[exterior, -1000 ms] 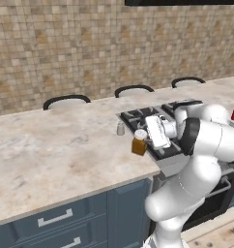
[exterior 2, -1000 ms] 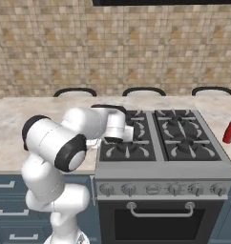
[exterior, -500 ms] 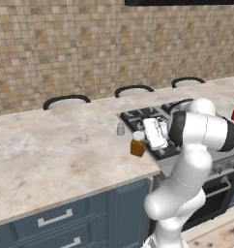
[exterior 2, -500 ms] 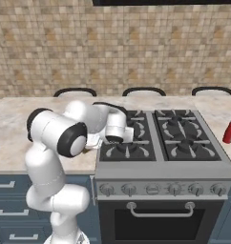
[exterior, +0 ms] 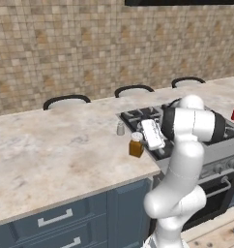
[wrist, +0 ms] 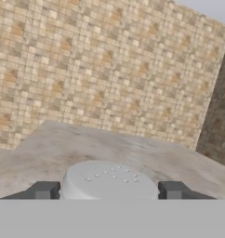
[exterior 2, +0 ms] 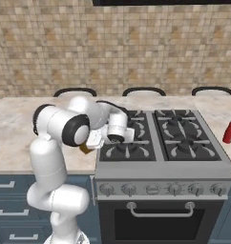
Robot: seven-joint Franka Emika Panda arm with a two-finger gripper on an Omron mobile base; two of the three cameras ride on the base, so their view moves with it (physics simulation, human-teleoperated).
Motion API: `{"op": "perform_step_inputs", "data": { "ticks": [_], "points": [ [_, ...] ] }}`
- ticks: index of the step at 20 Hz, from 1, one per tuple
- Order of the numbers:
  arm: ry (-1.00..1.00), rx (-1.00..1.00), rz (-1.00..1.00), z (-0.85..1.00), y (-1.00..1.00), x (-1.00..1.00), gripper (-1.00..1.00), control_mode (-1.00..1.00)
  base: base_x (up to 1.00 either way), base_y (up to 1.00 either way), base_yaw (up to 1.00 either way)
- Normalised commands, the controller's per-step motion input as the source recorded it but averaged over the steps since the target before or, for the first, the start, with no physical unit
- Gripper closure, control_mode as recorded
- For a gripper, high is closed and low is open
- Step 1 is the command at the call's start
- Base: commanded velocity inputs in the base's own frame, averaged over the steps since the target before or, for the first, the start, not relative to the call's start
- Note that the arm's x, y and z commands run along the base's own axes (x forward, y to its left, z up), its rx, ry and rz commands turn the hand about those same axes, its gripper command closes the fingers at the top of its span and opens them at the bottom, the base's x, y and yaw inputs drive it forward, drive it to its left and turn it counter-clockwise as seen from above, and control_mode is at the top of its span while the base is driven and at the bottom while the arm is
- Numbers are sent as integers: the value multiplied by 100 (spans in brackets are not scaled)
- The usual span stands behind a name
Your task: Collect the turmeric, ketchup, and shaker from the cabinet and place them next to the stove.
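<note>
the pincer (wrist: 108, 191) pinches the turmeric (exterior: 136, 145), its white lid between the tips – jar low on the counter (exterior: 56, 155) edge, just left of the stove (exterior: 153, 116), near the shaker (exterior: 120, 128). i'd confirm it stands flat, then part the tips and lift straight up – no sideways drag.

Arm hides most of turmeric (exterior 2: 84, 148) jar in right base view

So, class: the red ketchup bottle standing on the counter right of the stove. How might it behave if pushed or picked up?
The ketchup bottle is tall and slim on a small base, so a push near its top would probably tip it. Its body looks round, so once down it may roll on the flat counter. It looks smooth, so it could be slippery to hold.
</note>
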Motion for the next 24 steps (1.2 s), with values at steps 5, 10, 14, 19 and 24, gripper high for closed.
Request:
{"op": "perform_step_inputs", "data": {
  "ticks": [5,10,14,19,24],
  "points": [
    [0,0,0,-21,0,21,100,-100,0,0,0],
    [0,0,0,-16,0,22,100,-100,0,0,0],
    [0,0,0,-19,3,5,-100,-100,0,0,0],
    [0,0,0,-2,2,-1,-100,-100,0,0,0],
    [1,0,-1,15,0,0,-100,-100,0,0,0]
  ]
}}
